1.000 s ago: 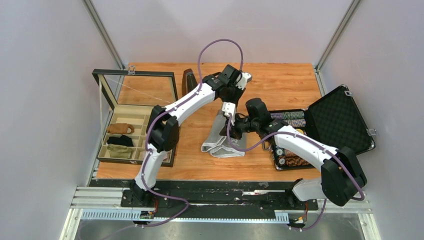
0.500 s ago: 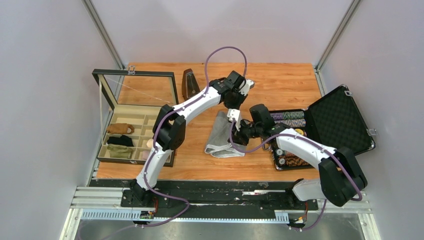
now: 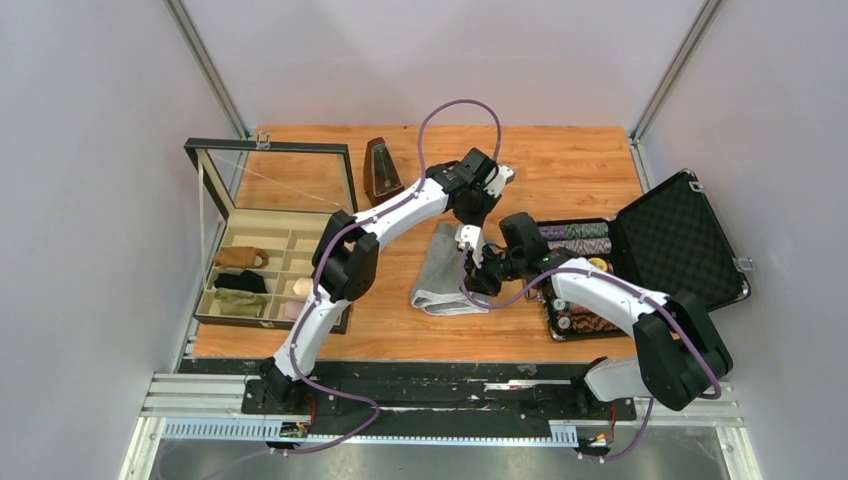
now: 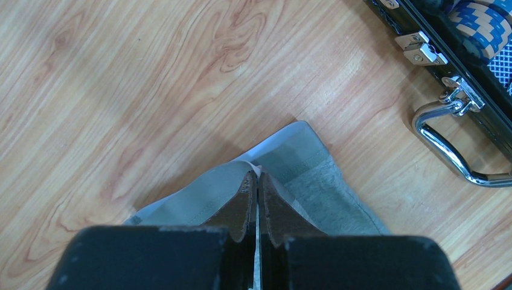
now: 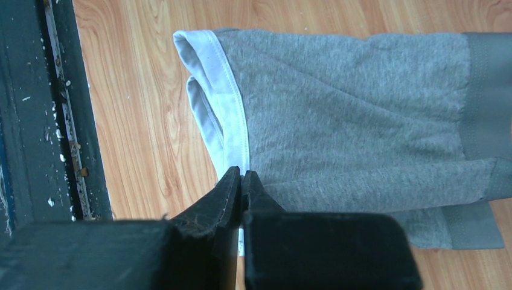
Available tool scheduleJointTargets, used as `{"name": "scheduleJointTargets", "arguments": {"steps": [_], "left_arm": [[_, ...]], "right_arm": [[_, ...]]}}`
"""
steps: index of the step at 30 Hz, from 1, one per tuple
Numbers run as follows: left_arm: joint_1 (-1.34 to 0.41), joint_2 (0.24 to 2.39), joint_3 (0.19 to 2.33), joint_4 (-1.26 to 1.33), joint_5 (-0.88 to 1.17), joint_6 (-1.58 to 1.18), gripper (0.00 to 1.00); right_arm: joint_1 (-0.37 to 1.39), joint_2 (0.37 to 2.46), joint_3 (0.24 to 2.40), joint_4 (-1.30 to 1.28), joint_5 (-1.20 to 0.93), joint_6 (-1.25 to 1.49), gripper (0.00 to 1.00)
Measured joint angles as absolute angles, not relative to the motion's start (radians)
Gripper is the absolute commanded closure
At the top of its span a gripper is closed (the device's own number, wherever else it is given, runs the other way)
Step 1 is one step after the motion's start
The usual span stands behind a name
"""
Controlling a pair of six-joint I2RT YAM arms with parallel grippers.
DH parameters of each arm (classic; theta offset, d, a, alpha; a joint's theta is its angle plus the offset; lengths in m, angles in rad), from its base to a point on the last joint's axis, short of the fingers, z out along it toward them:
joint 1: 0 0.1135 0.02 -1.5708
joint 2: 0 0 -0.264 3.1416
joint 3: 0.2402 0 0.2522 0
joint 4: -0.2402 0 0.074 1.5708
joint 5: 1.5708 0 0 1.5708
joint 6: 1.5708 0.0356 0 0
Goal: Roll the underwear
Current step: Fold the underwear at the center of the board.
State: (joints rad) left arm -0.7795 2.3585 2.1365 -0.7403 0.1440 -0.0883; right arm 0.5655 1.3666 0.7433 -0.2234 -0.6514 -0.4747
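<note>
The grey underwear [image 3: 440, 270] lies folded lengthwise on the wooden table [image 3: 570, 165] between the two arms. My left gripper [image 3: 466, 232] is shut on its far waistband edge; in the left wrist view the fingers [image 4: 258, 181] pinch the grey band [image 4: 302, 158]. My right gripper [image 3: 472, 285] is shut on the near white-trimmed leg hem; in the right wrist view the fingers [image 5: 241, 179] clamp the white trim [image 5: 226, 121] of the grey fabric [image 5: 350, 121].
An open black case [image 3: 680, 235] with poker chips stands at the right; its handle [image 4: 450, 151] shows in the left wrist view. A glass-lid organiser box [image 3: 270, 270] with cloth rolls stands at the left. A metronome [image 3: 380, 170] stands at the back.
Both grippers have moved down with the underwear's side edge, folding it over. The cloth now lies narrower and flatter.
</note>
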Motion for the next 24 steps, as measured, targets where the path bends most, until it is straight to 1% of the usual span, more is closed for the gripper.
{"name": "scheduleJointTargets", "arguments": {"steps": [12,24], "left_arm": [[-0.797,2.366,2.136,-0.739,0.143,-0.088,1.0],[-0.799,2.387,2.154,-0.737,0.076,-0.088,1.0]], "right_arm": [[0.565,1.367,0.696,-0.244,-0.635,-0.494,1.0],[0.561,1.383,0.701,-0.256,-0.617,-0.5,1.0]]}}
